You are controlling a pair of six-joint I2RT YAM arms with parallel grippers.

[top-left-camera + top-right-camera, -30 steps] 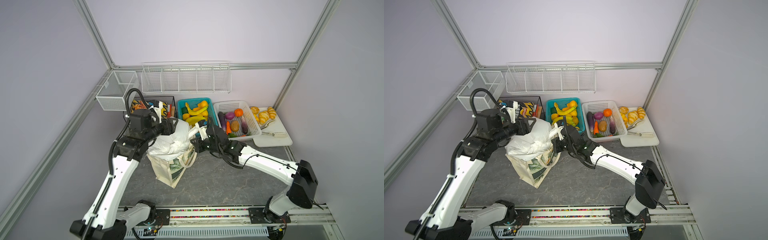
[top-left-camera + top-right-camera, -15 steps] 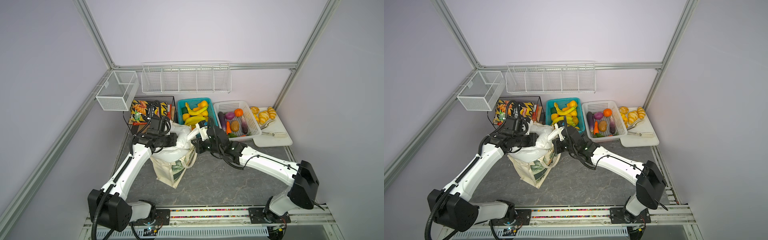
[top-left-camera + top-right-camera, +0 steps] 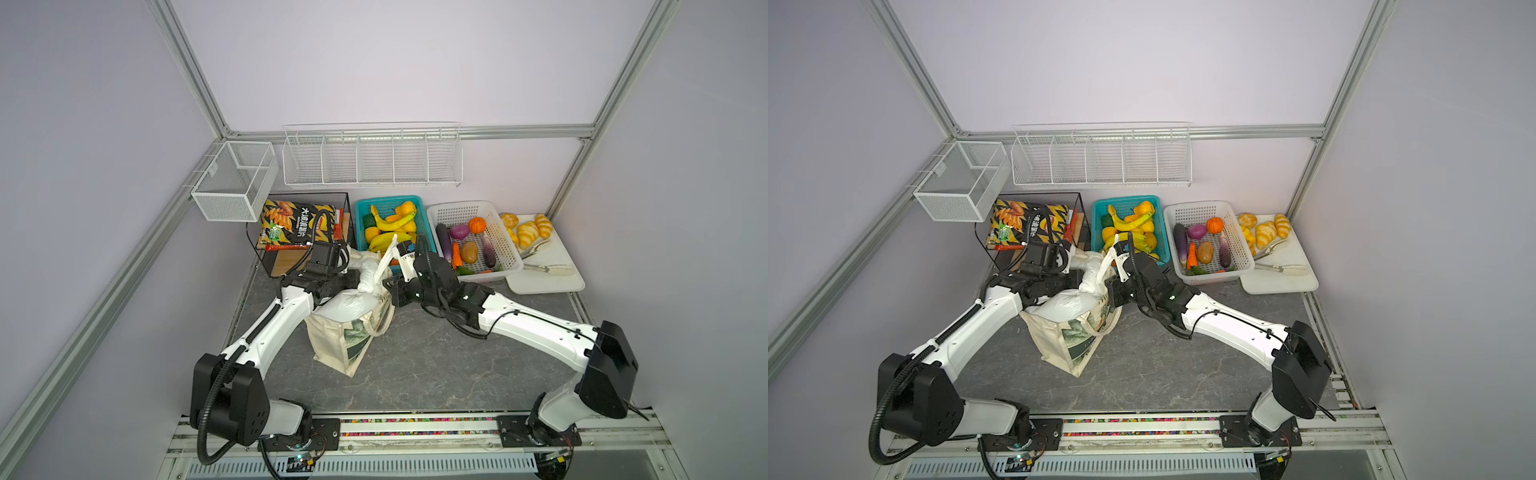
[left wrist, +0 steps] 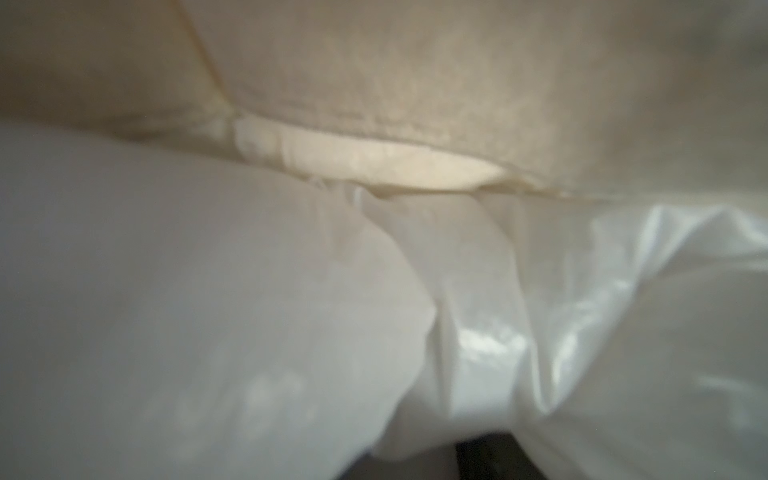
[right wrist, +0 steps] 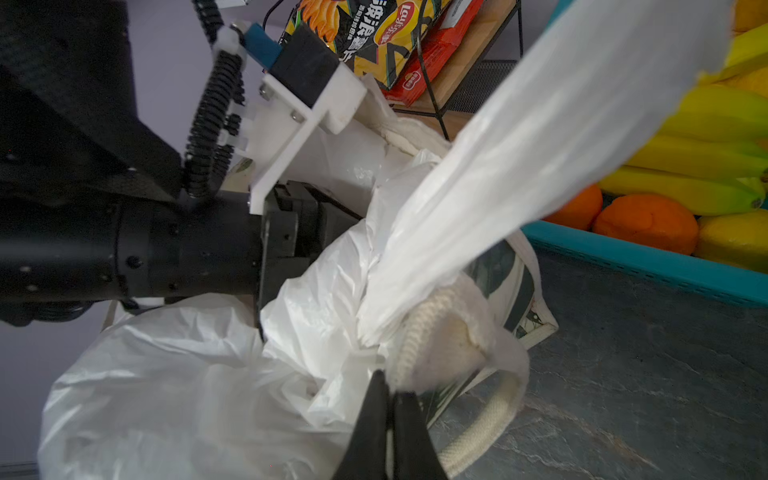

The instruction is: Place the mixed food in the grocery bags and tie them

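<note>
The cream canvas tote (image 3: 332, 345) (image 3: 1054, 345) stands mid-table with the white plastic bag (image 3: 349, 305) (image 3: 1067, 305) bulging out of its mouth. The mixed food is hidden. My right gripper (image 5: 388, 399) (image 3: 385, 286) is shut on a pinch of the plastic bag (image 5: 187, 374), right beside the tote's rope handle (image 5: 490, 419). A taut strip of the bag runs up past my right wrist. My left gripper (image 3: 351, 279) is pushed in against the bag's twisted neck, fingers buried. Its wrist view shows only plastic bag (image 4: 208, 311) and canvas (image 4: 415, 62).
Along the back stand a black wire rack with a black-and-yellow chip bag (image 3: 299, 224), a teal basket (image 3: 361, 208) of bananas and oranges, a white basket (image 3: 505, 249) of vegetables and a white tray (image 3: 544, 282) with croissants. Wire shelves (image 3: 372, 160) hang on the wall.
My left arm has dropped from above the bag and swung in low against its neck. The bag's top is pressed down and twisted. My right gripper has stayed put, still shut.
</note>
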